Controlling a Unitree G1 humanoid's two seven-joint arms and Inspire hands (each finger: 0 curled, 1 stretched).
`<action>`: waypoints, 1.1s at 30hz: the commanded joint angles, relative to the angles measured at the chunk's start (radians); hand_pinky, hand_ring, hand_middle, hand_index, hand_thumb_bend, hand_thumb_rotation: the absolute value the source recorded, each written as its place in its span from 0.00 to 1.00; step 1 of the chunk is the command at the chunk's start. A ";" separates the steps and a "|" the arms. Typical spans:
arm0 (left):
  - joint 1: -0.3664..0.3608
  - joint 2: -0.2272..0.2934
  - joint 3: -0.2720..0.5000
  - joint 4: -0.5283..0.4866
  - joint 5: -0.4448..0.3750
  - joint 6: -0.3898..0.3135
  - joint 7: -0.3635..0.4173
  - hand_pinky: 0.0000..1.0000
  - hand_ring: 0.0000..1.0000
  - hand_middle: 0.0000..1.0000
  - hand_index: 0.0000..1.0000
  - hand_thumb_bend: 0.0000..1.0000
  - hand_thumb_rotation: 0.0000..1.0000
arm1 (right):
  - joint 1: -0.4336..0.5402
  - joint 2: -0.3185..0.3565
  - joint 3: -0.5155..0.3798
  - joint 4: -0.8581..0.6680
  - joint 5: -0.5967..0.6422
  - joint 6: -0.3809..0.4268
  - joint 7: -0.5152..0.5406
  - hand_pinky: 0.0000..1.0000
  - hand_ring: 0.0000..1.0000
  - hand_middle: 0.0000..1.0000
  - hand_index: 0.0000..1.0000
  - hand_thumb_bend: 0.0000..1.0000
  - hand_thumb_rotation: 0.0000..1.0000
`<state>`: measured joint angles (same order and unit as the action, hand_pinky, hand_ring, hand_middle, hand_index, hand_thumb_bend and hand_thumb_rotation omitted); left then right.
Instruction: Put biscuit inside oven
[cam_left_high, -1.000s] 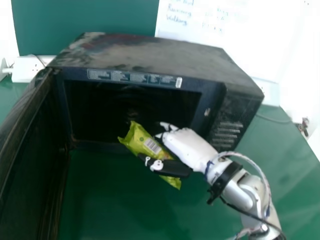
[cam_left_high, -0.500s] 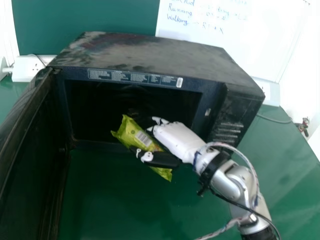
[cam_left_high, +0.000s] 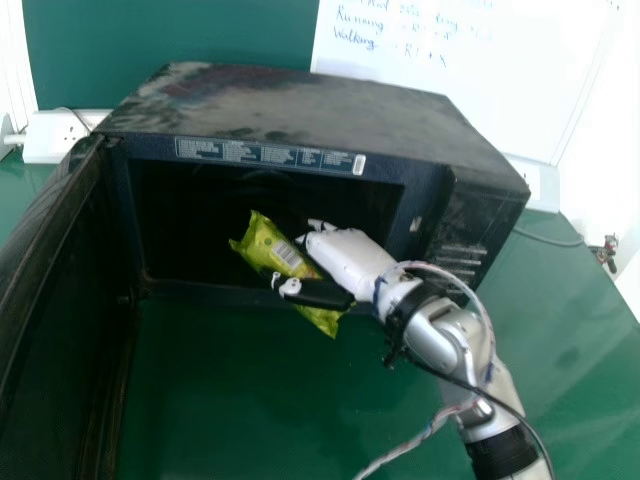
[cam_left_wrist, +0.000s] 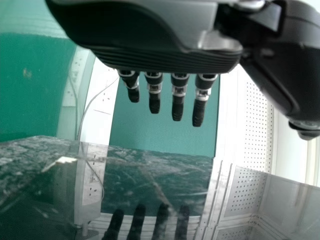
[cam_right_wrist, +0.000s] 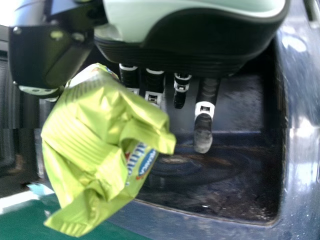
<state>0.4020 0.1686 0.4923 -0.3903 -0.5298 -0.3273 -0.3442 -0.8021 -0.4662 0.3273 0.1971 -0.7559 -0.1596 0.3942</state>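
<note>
Coming in from the right in the head view, my right hand (cam_left_high: 345, 258) is at the oven's opening, thumb and fingers pinching the green biscuit packet (cam_left_high: 272, 247). The packet slants, its upper end before the dark cavity and its lower end below the sill. The black oven (cam_left_high: 300, 110) stands with its door (cam_left_high: 60, 320) swung wide on the left. In the right wrist view the packet (cam_right_wrist: 95, 150) lies between the thumb and fingers of my right hand (cam_right_wrist: 203, 125), with the cavity floor behind. My left hand (cam_left_wrist: 177, 97) has straight fingers in the left wrist view.
The oven rests on a green table (cam_left_high: 570, 330). A white socket box (cam_left_high: 55, 138) is behind its left side and a whiteboard (cam_left_high: 470, 70) behind its right. The open door forms a wall on the left; the cavity's side frame (cam_left_high: 425, 215) is close to my right hand.
My right hand has moved left and up in the head view, nearer the oven opening, carrying the packet. The oven and its door have stayed put.
</note>
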 joint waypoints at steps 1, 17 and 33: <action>0.005 -0.002 0.001 0.000 0.000 -0.008 -0.004 0.62 0.81 0.92 0.94 0.83 1.00 | -0.048 0.013 0.015 0.046 -0.009 0.001 -0.030 0.17 0.44 0.50 0.27 0.50 0.00; -0.006 -0.005 -0.004 0.006 -0.004 -0.010 -0.013 0.65 0.80 0.90 0.92 0.82 1.00 | -0.235 0.077 0.079 0.375 -0.019 -0.021 -0.151 0.18 0.44 0.49 0.27 0.50 0.00; -0.006 -0.003 -0.010 0.005 -0.015 -0.013 -0.030 0.59 0.77 0.91 0.91 0.82 1.00 | -0.472 0.194 0.147 0.787 -0.035 -0.008 -0.311 0.18 0.44 0.50 0.29 0.50 0.00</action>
<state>0.3898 0.1661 0.4863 -0.3848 -0.5347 -0.3313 -0.3657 -1.2262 -0.2862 0.4630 0.9560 -0.7828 -0.1776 0.1081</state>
